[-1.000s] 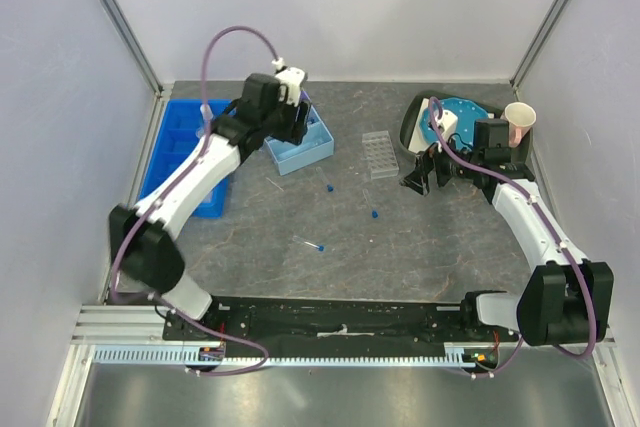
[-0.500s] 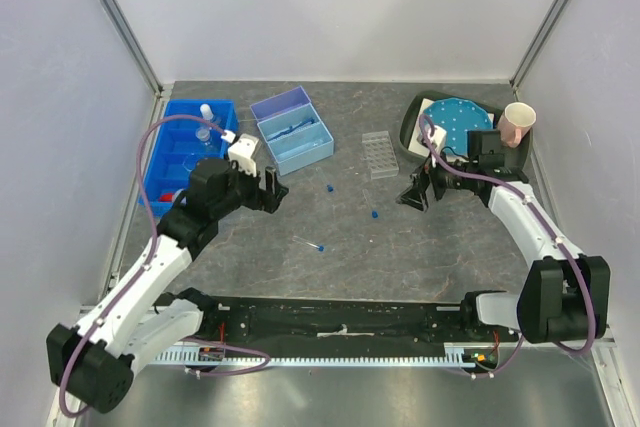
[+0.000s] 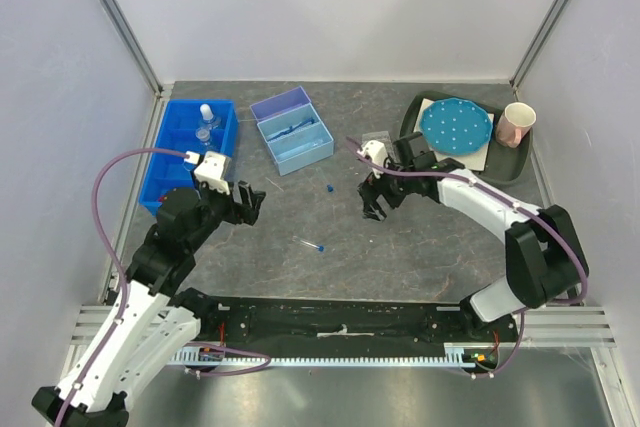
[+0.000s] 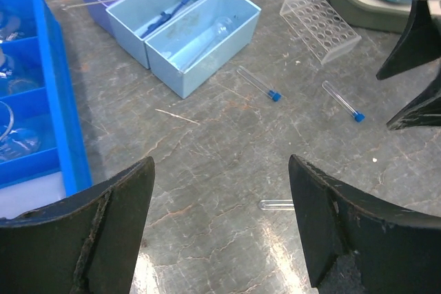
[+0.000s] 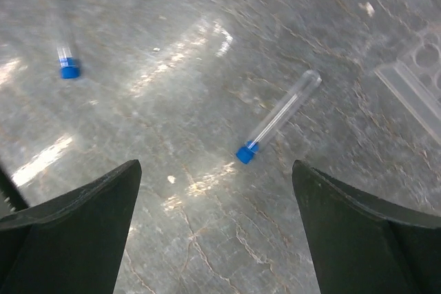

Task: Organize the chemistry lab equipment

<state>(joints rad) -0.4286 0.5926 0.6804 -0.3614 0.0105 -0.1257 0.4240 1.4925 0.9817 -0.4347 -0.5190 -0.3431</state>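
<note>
Right claw (image 5: 215,166) is held spread over the blue-capped tube (image 5: 277,118); it should be centred crosswise before closing; left claw (image 4: 220,162) is likewise spread, empty.

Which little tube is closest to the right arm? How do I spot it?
Find the dark tray with the blue dotted disc at the table's far right. Beside it stands a clear rack; the tube lies just in front of it. Unlike the other two blue-capped tubes, it lies right under the right gripper.
</note>
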